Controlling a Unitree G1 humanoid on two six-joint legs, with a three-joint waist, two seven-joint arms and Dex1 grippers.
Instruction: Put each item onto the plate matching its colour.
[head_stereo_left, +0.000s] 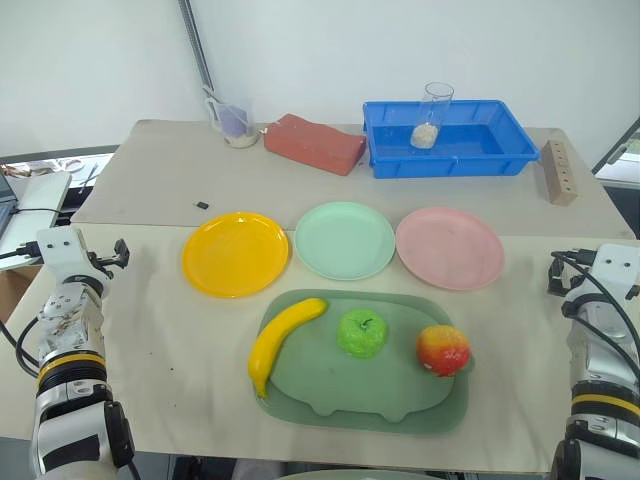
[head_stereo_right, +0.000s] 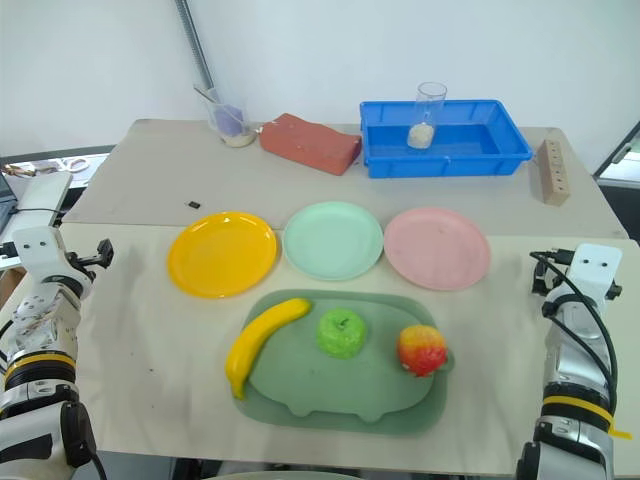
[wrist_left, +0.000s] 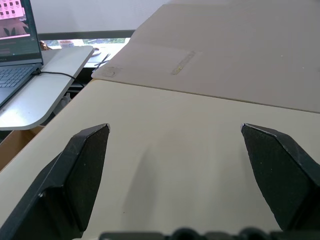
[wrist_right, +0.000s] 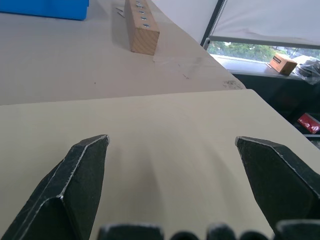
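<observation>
Three toy fruits lie on a dull-green tray (head_stereo_left: 330, 395) near the table's front edge: a yellow banana (head_stereo_left: 283, 338) at its left, a green apple (head_stereo_left: 362, 333) in the middle and a red-orange peach (head_stereo_left: 442, 349) at its right. Just behind the tray stand a yellow plate (head_stereo_left: 235, 253), a mint green plate (head_stereo_left: 344, 240) and a pink plate (head_stereo_left: 450, 247) in a row, all bare. My left gripper (wrist_left: 174, 127) hovers open over the table's left edge, far from the fruit. My right gripper (wrist_right: 171, 139) hovers open over the right edge, holding nothing.
At the back of the table are a red brick (head_stereo_left: 314, 143), a blue bin (head_stereo_left: 445, 140) with a glass cup (head_stereo_left: 432, 115) in it, a plastic cup (head_stereo_left: 232, 120) and a wooden block (head_stereo_left: 559, 172) with holes. A laptop (wrist_left: 15, 45) sits on a side desk to the left.
</observation>
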